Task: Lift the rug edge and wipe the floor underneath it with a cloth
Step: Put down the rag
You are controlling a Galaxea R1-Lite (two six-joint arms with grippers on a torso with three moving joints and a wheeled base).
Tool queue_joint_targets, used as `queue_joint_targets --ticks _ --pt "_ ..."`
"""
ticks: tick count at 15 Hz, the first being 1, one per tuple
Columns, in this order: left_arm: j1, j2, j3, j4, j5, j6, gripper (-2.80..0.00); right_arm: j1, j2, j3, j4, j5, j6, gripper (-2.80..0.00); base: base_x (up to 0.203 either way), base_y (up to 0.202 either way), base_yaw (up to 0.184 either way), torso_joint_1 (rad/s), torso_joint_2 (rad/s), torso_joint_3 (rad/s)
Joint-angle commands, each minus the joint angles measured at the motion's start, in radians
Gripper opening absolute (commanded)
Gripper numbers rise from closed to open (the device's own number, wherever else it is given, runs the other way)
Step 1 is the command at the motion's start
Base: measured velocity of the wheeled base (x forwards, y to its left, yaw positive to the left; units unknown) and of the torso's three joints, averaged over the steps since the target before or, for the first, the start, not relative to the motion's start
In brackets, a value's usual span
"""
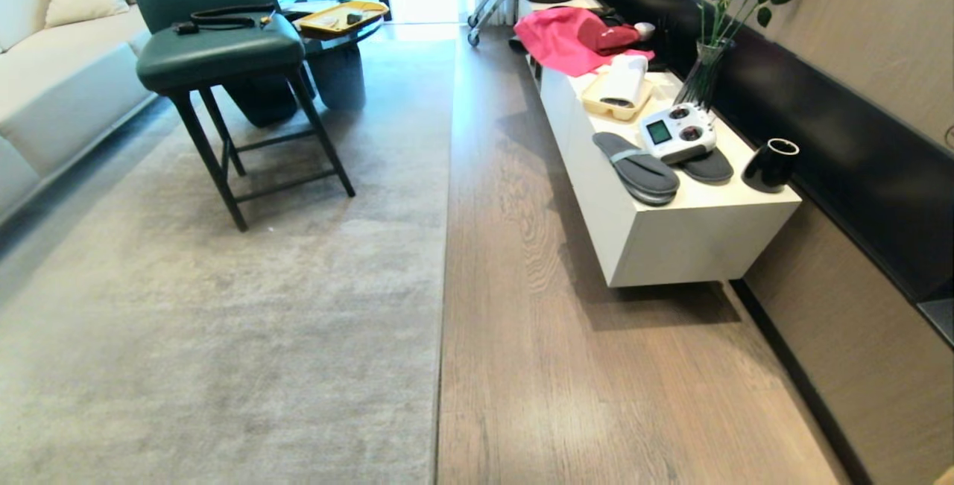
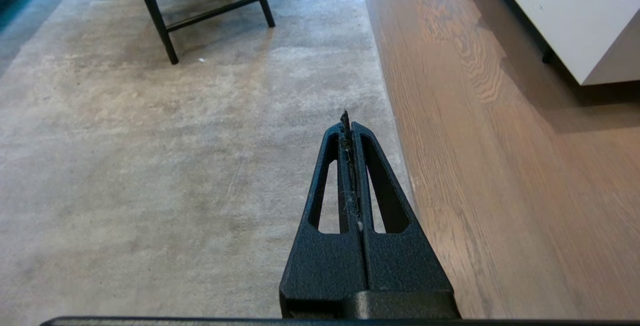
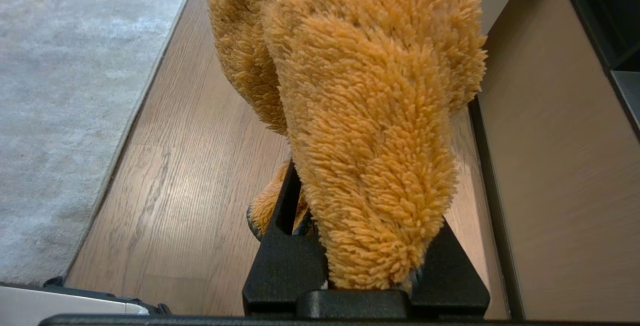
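The pale grey-beige rug point(image 1: 223, 306) covers the left half of the head view, and its rug edge point(image 1: 446, 246) runs straight away from me beside the brown plank floor point(image 1: 536, 284). Neither arm shows in the head view. In the left wrist view, my left gripper point(image 2: 348, 121) is shut and empty, hovering over the rug just inside the rug edge point(image 2: 387, 90). My right gripper point(image 3: 357, 155) is shut on the fluffy mustard-tan cloth point(image 3: 370, 115), which hides its fingertips. It hangs over the floor point(image 3: 200, 140), between the rug edge point(image 3: 135, 115) and the wall.
A dark green chair point(image 1: 212, 45) stands on the rug. A low white cabinet point(image 1: 671, 239) lines the right wall and carries slippers, a remote, a black cup, a vase and pink fabric. A sofa point(image 1: 59, 75) and a round table point(image 1: 335, 30) are at the far left.
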Motion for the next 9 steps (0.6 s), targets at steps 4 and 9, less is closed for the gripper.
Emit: queue_joint_targets --ticks 4,9 --pt "0.0 0.0 0.0 0.0 0.0 0.0 -2.8 0.0 0.001 0.0 0.001 0.001 -0.001 -2.8 0.0 0.0 0.0 0.003 0.0 -0.186" --pt "0.0 0.0 0.0 0.0 0.0 -0.001 -2.8 0.0 0.001 0.0 0.001 0.001 -0.001 -2.8 0.0 0.0 0.0 0.005 0.0 -0.201"
